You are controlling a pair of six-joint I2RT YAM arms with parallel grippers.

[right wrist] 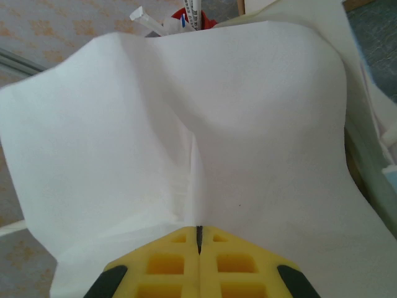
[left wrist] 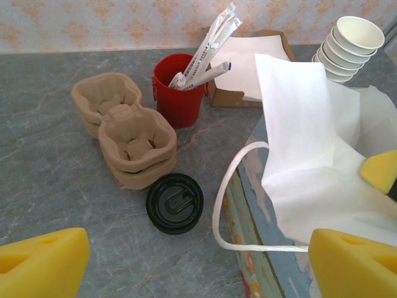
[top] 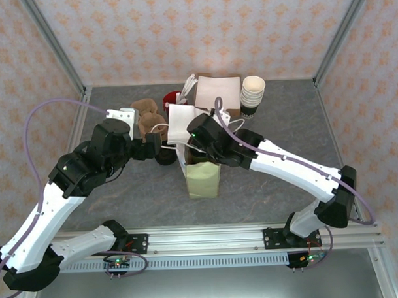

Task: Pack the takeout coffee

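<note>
A coffee (left wrist: 175, 203) lid shows against the grey marbled table (left wrist: 56, 186), just left of the paper bag (left wrist: 248, 248) on its handle side. The left wrist view looks down on it, so the round black plastic lid, ridged and faintly glossy, hides whatever is beneath, and whether there is a cup under it cannot be made out. It is apart from the bag, but whether the coffee itself is already packed cannot be told. The left gripper (left wrist: 198, 267) hangs near it with its blocky yellow fingers (left wrist: 40, 261) spread wide, beside the bag's handle. The bag stands upright, its outer wall printed in pale blue and green. Its thin white cord handle (left wrist: 218, 211) loops out toward the lid. At the bag's mouth the right gripper (right wrist: 198, 234) is pressed closed on a white paper sheet (right wrist: 205, 124), which is thin, soft and creased where it is pinched. The sheet is most likely a napkin being put into the bag. On the far side of the lid from the bag lies a stack of moulded pulp carriers (left wrist: 130, 143), rough and tan. Behind the bag are a red cup (left wrist: 180, 102) of wrapped straws, a brown box (left wrist: 214, 93) of napkins and nested cream cups (left wrist: 353, 37).
</note>
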